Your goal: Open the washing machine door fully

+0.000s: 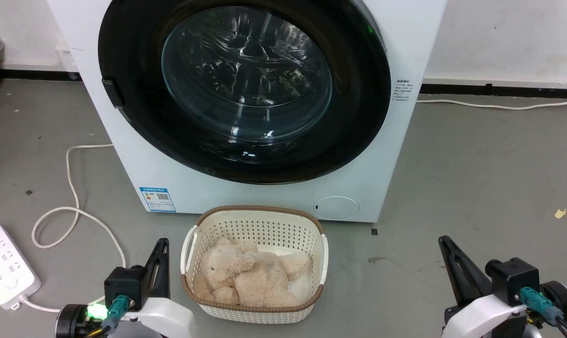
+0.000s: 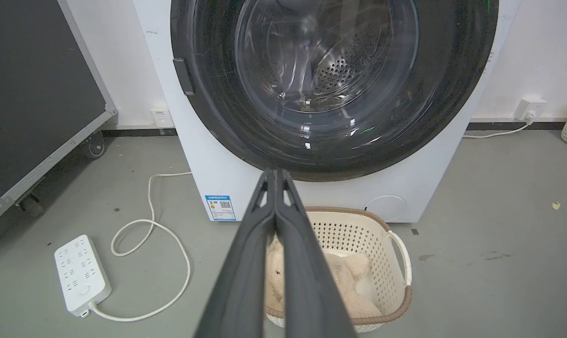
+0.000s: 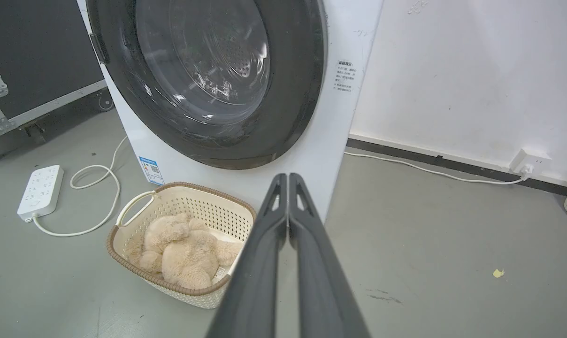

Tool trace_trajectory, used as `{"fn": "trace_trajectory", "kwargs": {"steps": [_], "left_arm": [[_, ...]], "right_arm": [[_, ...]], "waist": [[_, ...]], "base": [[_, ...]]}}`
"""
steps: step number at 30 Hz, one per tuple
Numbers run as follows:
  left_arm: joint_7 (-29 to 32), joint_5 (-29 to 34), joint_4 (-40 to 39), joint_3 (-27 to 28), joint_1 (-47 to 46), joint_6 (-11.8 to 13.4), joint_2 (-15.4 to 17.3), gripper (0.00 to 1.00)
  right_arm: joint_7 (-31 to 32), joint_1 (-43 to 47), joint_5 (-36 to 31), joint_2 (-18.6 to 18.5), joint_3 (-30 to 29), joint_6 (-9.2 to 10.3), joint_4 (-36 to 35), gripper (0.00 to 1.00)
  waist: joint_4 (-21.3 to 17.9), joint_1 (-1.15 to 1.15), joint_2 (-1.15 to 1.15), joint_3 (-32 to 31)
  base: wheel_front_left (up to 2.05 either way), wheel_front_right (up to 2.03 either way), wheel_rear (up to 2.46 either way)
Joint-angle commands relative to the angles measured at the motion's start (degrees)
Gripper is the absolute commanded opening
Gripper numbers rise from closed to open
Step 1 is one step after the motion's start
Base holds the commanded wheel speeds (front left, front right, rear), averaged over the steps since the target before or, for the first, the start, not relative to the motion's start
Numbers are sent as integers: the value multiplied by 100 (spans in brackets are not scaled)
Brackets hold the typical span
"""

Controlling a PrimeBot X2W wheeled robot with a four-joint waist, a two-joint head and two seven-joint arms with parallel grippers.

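Currently, item one: left gripper (image 2: pixel 275 174), fingers pressed together, holding nothing; low at my lower left in the head view, well short of the machine. Item two: right gripper (image 3: pixel 288 178), likewise closed flat and empty; low at my right. Item three: the washing machine door (image 1: pixel 246 84), seated flush in the washing machine (image 1: pixel 194 192), not yet opened; its small black handle tab (image 1: pixel 112 92) sits on the rim's left edge, so I judge the hinge to be on the right. Item four: cream basket (image 1: pixel 260 209) with plush toy (image 1: pixel 246 274), on the floor just before the door. Hazards: closed fingers would likely slide off the glossy rim rather than hook the tab; a low reach could knock the basket; white cable (image 1: pixel 72 188) and power strip (image 1: pixel 4 265) lie near my left side. View notes: the left wrist view gives me the drum perforations crisply, where the head view's glare blurs them; the right wrist view adds a wall socket (image 3: pixel 530 162) beyond the machine.
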State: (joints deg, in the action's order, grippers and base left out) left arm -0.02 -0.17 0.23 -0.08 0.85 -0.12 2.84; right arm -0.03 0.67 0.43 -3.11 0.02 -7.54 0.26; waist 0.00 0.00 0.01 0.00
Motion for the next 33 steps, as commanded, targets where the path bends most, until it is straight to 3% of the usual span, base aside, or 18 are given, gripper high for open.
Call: {"fn": "trace_trajectory", "kwargs": {"steps": [1, 33], "left_arm": [[2, 17, -23, 8, -85, 12, 4, 0], [2, 17, -23, 8, -85, 12, 4, 0]], "right_arm": [[3, -67, -43, 24, -2, 5, -26, 0], [3, -67, -43, 24, -2, 5, -26, 0]], "waist": [[0, 0, -1, 0], [0, 0, -1, 0]], "base": [[0, 0, 0], [0, 0, 0]]}}
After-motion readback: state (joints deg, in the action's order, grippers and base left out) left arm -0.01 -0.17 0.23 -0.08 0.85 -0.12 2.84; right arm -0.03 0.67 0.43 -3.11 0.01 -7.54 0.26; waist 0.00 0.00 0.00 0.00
